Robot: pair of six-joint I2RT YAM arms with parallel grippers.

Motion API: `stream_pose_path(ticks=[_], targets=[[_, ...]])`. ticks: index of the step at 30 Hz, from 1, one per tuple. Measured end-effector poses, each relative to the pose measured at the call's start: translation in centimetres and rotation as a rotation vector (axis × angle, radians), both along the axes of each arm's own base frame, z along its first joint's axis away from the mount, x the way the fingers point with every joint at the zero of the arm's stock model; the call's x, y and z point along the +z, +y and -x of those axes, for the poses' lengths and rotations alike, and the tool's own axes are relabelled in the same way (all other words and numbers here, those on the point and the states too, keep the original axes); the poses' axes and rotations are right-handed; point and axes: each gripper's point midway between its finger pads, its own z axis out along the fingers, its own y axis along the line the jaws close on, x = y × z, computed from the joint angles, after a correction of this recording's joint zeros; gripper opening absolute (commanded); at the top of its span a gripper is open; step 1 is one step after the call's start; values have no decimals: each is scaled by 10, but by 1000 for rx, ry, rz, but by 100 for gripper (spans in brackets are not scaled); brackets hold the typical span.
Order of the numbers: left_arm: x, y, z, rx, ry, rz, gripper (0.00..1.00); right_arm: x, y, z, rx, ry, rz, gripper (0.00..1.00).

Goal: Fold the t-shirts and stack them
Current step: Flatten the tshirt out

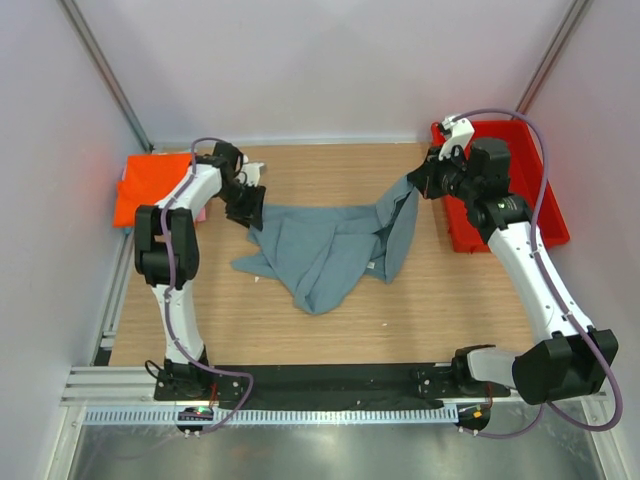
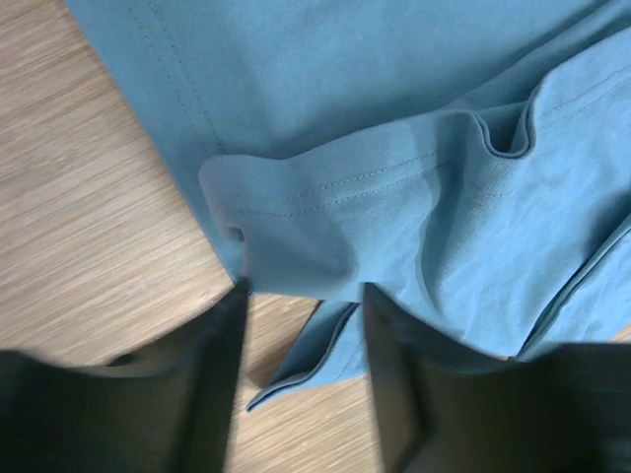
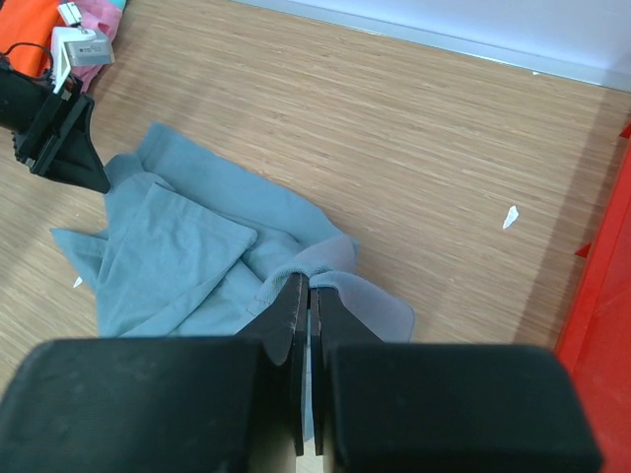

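We are pinching the grey shirt's [image 1: 330, 250] right edge with the right gripper [image 3: 304, 296]. The left gripper [image 2: 301, 296] is gaping at its left hem. It is lying crumpled mid-table, unfolded and unstacked, while the orange shirt [image 1: 150, 185] and pink shirt [image 3: 104, 18] are sitting far left.

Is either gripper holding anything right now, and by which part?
The right gripper is shut on the grey-blue t-shirt, pinching a bunched edge at its right end. The left gripper is open over another edge, holding nothing.
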Motion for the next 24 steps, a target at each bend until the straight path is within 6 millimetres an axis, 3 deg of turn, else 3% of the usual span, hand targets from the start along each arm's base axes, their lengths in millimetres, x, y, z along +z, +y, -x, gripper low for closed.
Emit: stream_pose_path(ticks=[2, 6, 10, 17, 19, 20, 22, 24], targets=[[-4, -1, 0, 3, 10, 6, 33, 0, 0, 0, 0, -1, 0, 1], [-11, -4, -3, 6, 30, 20, 26, -1, 0, 1, -1, -3, 1, 1], [-11, -9, -9, 15, 29, 43, 2, -4, -2, 2, -5, -1, 1, 1], [11, -12, -16, 33, -16, 64, 0, 3, -9, 5, -28, -26, 7, 1], [40, -13, -20, 34, -80, 75, 0, 7, -11, 7, -36, -39, 12, 1], [64, -13, -23, 33, -136, 83, 0, 9, -12, 7, -40, -46, 14, 1], [113, -14, -28, 30, -250, 100, 0, 14, -15, 8, -49, -64, 24, 1], [179, -13, -29, 26, -417, 121, 0, 20, -20, 9, -67, -86, 36, 1]])
